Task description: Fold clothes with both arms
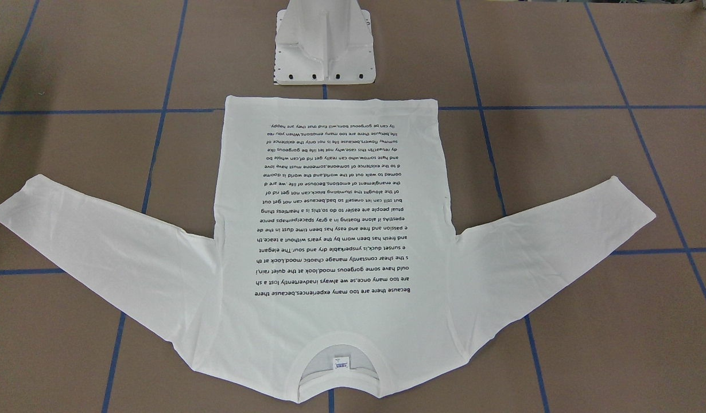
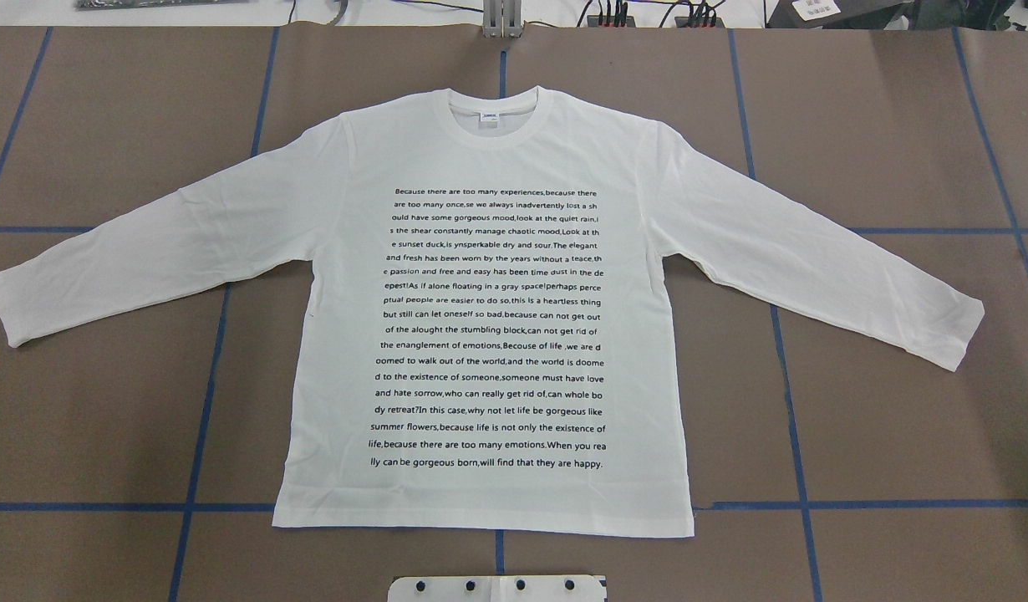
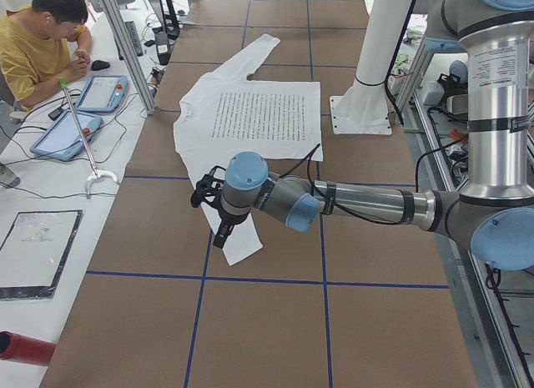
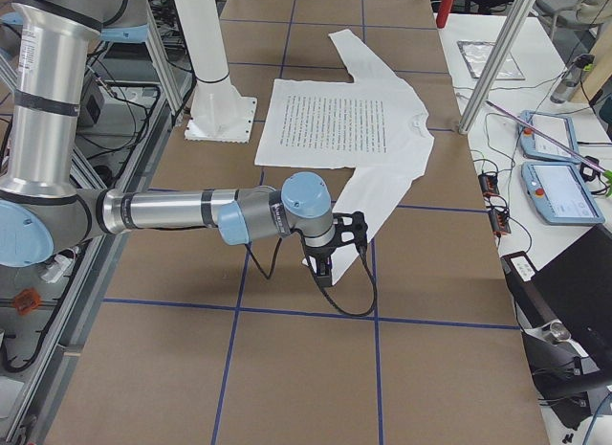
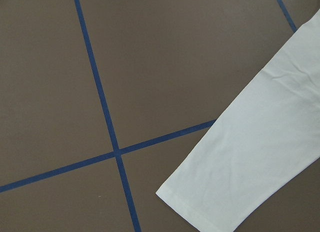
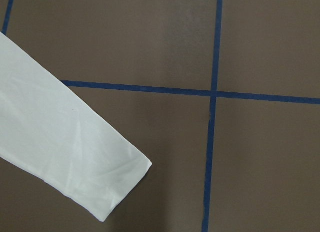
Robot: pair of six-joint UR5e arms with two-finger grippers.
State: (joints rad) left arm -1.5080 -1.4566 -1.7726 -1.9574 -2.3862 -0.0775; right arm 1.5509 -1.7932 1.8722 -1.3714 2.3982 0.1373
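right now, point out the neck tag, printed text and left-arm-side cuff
neck tag (image 2: 489, 119): overhead view, middle of the tag
printed text (image 2: 489, 330): overhead view, centre of the block
cuff (image 5: 190, 202): left wrist view, by the sleeve's end

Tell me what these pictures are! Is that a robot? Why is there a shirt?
Yes, a robot with two arms, meant to fold that white T-shirt. It lies flat, words up, sleeves spread, on a brown table. Two cameras look down from above. Two look from the table's ends and show the left arm and right arm. Small wrist cameras see the left cuff and right cuff. The left gripper and right gripper hang near those cuffs; nothing is lifted yet.
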